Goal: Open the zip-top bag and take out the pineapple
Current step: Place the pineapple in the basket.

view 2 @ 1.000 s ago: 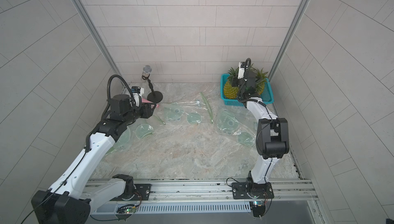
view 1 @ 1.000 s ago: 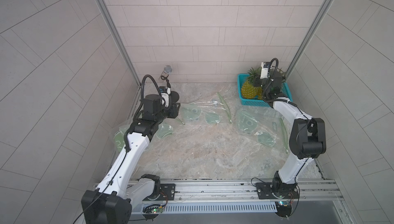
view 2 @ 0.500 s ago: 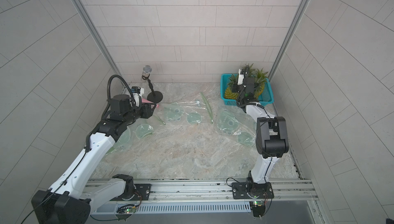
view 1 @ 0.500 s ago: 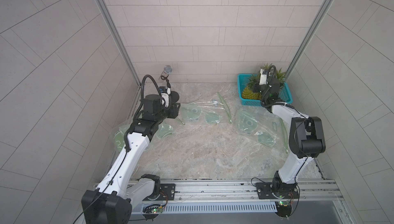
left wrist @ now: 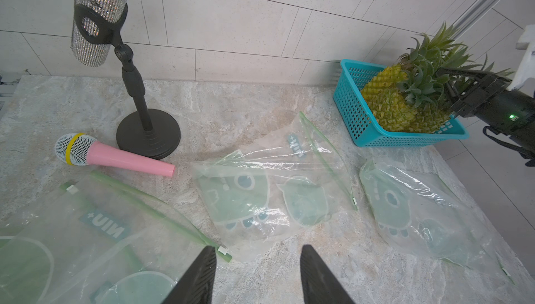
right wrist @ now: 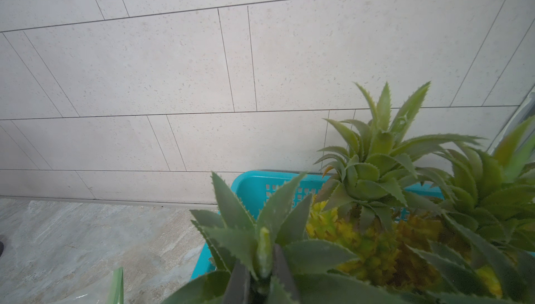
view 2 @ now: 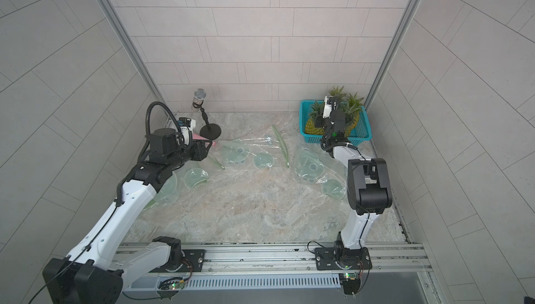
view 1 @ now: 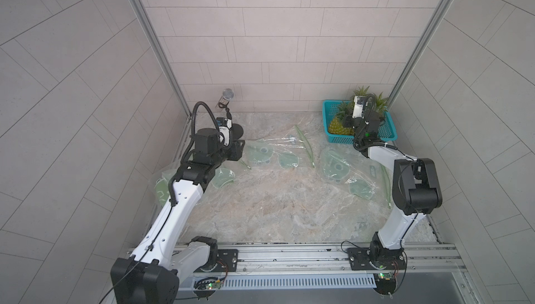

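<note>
Several clear zip-top bags with green prints lie flat on the marble table; none shows a pineapple inside. The middle bag [view 1: 269, 150] [left wrist: 260, 189] lies just ahead of my left gripper [left wrist: 257, 249] [view 1: 239, 151], which hovers open over bare table with nothing between its fingers. A second bag [left wrist: 86, 230] lies beside its left finger. My right gripper [right wrist: 262, 270] [view 1: 349, 120] reaches into the teal basket [view 1: 388, 137] [right wrist: 252, 184] and is shut on the crown leaves of a pineapple [right wrist: 260, 239] [view 1: 335, 126] [left wrist: 388, 105], whose body rests in the basket.
Two more pineapple crowns [right wrist: 376, 166] stand in the basket, close to the back right corner post. A glitter microphone on a black stand [left wrist: 98, 18] [view 1: 228, 94] and a pink toy microphone [left wrist: 115, 159] are at the back left. Another bag [view 1: 341, 169] lies by the right arm.
My right gripper has carried the pineapple down and slightly toward the front, at the left part of the basket. The left arm has stayed still.
</note>
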### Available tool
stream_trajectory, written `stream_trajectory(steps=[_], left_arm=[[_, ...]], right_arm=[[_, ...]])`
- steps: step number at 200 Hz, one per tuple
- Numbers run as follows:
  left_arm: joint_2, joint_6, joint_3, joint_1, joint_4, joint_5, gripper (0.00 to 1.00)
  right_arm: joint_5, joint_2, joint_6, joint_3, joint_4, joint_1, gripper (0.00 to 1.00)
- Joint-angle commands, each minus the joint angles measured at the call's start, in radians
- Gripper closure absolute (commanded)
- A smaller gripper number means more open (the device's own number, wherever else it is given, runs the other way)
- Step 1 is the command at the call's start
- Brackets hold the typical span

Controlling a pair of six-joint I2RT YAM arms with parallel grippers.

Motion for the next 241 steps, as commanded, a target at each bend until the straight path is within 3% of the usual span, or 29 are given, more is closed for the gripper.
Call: stream_trajectory(steps=[1,35,73,119,241], left_arm=[[-0.008,0.027,-0.012,0.007,0.025,0.006,0.48],[-0.008,0.027,-0.012,0.007,0.024,0.004,0.48],[-0.010,0.028,-0.011,0.009,0.022,0.005,0.48],[-0.006,0.027,-0.011,0.010,0.023,0.003,0.48],[-0.009,-0.005,-0.018,0.011,0.014,-0.073,0.48]], right_arm=[[0.007,-0.024,-0.003,-0.001,-0.001,-0.006,0.89],[0.004,-0.047,0.011,0.027,-0.055,-0.006,0.80],[0.010,-0.092,0.009,0.042,-0.098,-0.006,0.53],[0.011,-0.168,-0.010,0.057,-0.181,-0.007,0.34],[0.056,-0.539,-0.050,-0.235,-0.263,-0.008,0.29]])
